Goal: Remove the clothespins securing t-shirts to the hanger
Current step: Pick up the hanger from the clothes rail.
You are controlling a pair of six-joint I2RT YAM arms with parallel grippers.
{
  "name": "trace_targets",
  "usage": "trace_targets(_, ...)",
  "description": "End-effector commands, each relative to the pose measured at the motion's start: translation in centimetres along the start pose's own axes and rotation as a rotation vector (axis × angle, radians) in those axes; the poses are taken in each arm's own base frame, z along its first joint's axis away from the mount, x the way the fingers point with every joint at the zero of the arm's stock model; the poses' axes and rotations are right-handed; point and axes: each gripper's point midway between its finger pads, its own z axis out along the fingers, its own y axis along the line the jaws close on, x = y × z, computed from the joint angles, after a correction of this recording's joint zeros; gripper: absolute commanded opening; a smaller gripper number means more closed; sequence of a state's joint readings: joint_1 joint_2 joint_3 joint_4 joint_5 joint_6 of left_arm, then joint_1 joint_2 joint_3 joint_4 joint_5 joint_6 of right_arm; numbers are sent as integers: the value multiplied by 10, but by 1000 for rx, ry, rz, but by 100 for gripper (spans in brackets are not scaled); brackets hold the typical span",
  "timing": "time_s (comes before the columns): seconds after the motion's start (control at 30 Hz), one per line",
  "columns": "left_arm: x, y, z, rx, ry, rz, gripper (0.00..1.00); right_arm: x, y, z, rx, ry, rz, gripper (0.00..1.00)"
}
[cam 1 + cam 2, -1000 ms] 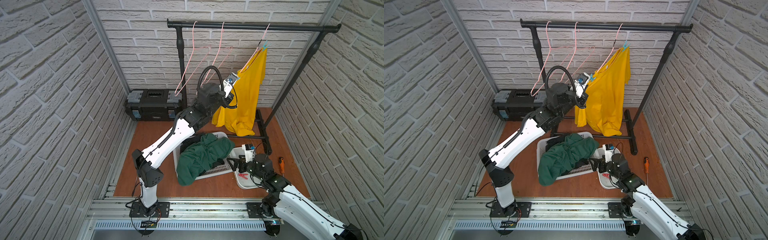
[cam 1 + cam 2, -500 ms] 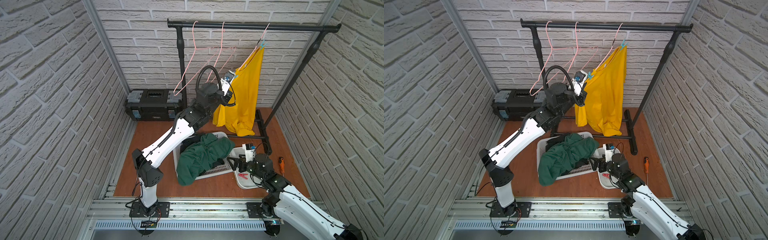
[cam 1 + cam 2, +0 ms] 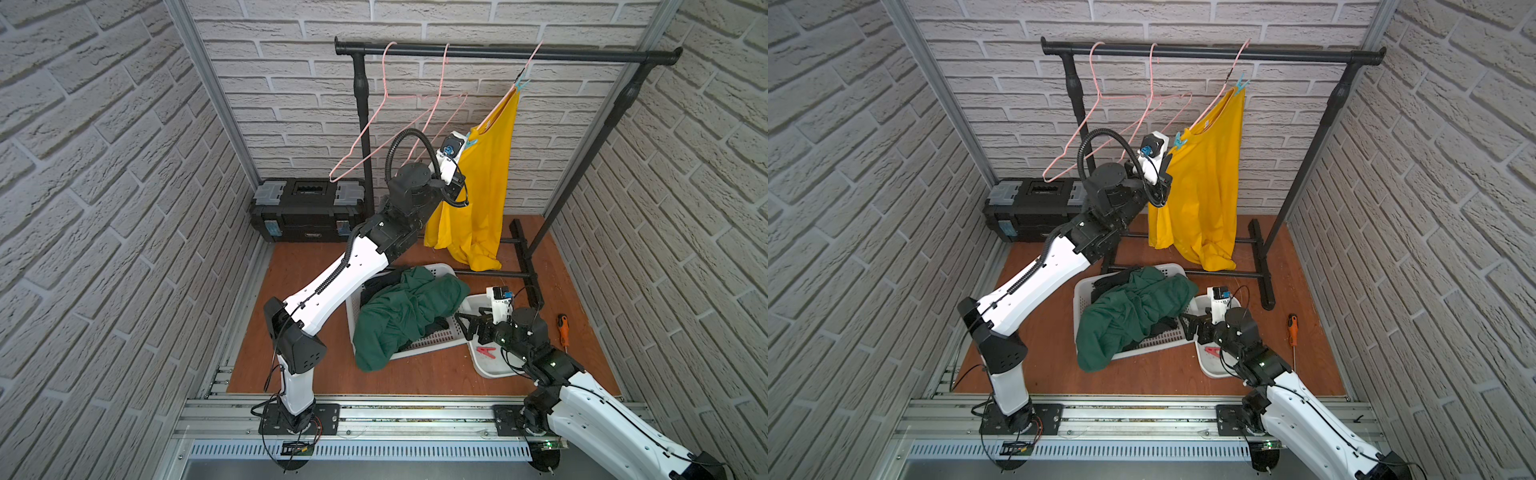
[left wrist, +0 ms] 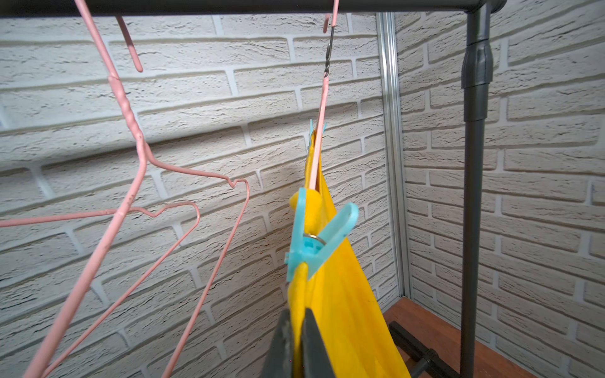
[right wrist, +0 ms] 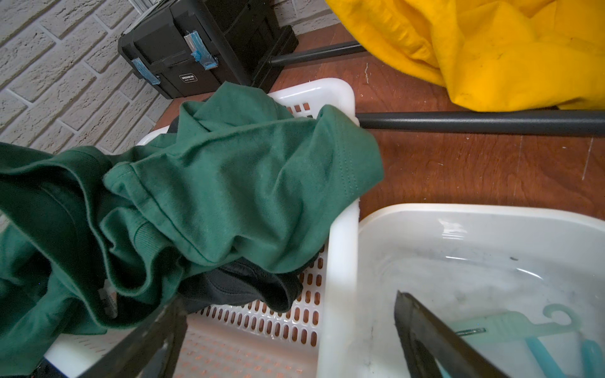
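L pincer [image 4: 296, 327] clamped on yellow t-shirt [image 4: 347, 311] edge just below teal clothespin [image 4: 316, 242], at shirt's 10 o'clock in both top views, R pincer [image 5: 288, 299] wide & empty; pin's light, stiff, springy, prob. slick, so I'd squeeze its flared tails, cloth's floppy.

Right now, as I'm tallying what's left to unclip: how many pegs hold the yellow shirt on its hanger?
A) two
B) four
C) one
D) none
A: an upper peg near the hook and a lower peg both clip the yellow shirt to its pink hanger.
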State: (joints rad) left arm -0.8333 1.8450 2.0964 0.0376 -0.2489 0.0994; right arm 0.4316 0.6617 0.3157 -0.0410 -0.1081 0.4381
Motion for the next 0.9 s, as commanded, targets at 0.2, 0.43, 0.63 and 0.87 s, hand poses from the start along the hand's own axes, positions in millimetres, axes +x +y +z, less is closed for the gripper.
trace_targets(0.2, -87, 31, -22, -75, -265, -73, 0, -6, 0, -1, -4, -44, -4, 100)
trace_targets(0.43, -109, 30, -33, -70, -322, -69, 0, -9, 1, -1, -5, -49, -6, 100)
trace_targets(0.63, -122, 29, -44, -73, -349, -46, 0, -9, 2, -1, -9, -48, -9, 100)
trace_targets(0.87, -132, 31, -64, -70, -361, -39, 0, -10, 3, 0, -13, -48, -10, 100)
